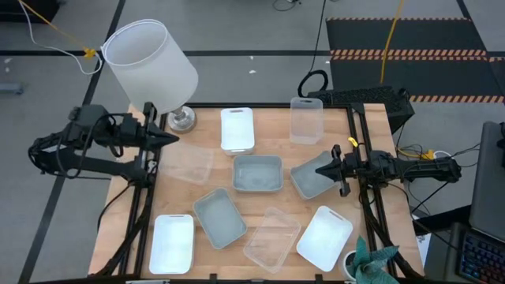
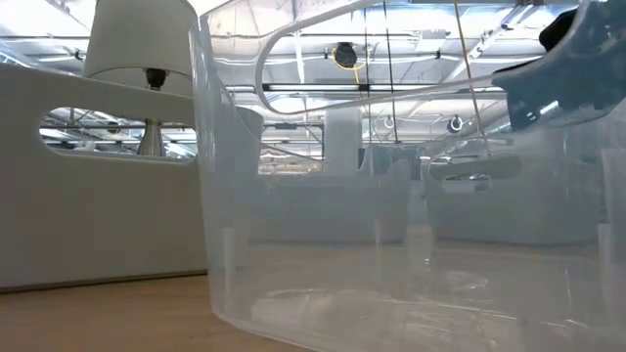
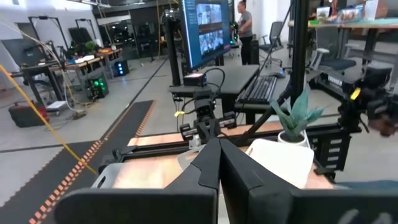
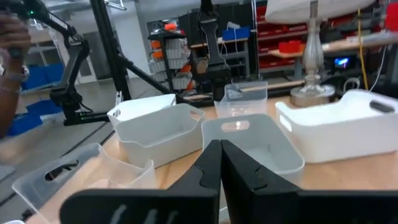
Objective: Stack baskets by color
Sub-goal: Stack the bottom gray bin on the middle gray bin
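Baskets (image 1: 257,173) all empty, none stacked.

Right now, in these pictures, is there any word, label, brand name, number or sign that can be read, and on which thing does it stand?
No text can be read anywhere.
Monitor beyond the table: its screen shows pictures, and any writing is too small to read.
Baskets, such as the white basket and the grey-blue basket: no label or print shows.
Lampshade: plain.
Shelves with red bins: too blurred to show any label.
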Robot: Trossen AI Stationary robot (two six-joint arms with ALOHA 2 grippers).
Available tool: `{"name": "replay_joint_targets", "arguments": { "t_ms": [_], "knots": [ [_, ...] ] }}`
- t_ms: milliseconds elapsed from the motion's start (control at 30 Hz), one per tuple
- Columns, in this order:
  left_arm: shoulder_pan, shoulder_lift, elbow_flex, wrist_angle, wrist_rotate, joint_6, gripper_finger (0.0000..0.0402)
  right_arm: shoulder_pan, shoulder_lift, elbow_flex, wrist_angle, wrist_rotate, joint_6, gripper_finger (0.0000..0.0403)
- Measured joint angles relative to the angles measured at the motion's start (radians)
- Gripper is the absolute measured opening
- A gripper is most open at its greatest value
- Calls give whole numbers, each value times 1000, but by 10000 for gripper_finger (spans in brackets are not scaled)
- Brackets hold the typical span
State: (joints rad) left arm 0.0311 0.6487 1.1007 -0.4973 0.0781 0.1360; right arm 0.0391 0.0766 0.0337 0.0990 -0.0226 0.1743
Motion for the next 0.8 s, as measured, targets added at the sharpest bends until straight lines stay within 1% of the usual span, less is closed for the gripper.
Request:
{"name": "replay_joint_targets", "arguments": {
  "t_ms": [100,167,233,367,467,800],
  "knots": [
    [0,1,-12,-3,0,14,5,0,16,51,-43,-5,40,0],
    [0,4,-13,-2,0,13,5,0,40,125,-57,-4,52,0],
    [0,13,-13,1,0,15,5,0,66,202,-122,0,39,0],
    [0,26,-14,0,0,16,5,0,152,358,-230,66,-6,0],
    [0,39,-14,0,0,-2,5,0,233,507,-282,99,-10,0],
    [0,90,-14,1,0,-10,5,0,549,998,-672,104,-4,0]
  ]
}}
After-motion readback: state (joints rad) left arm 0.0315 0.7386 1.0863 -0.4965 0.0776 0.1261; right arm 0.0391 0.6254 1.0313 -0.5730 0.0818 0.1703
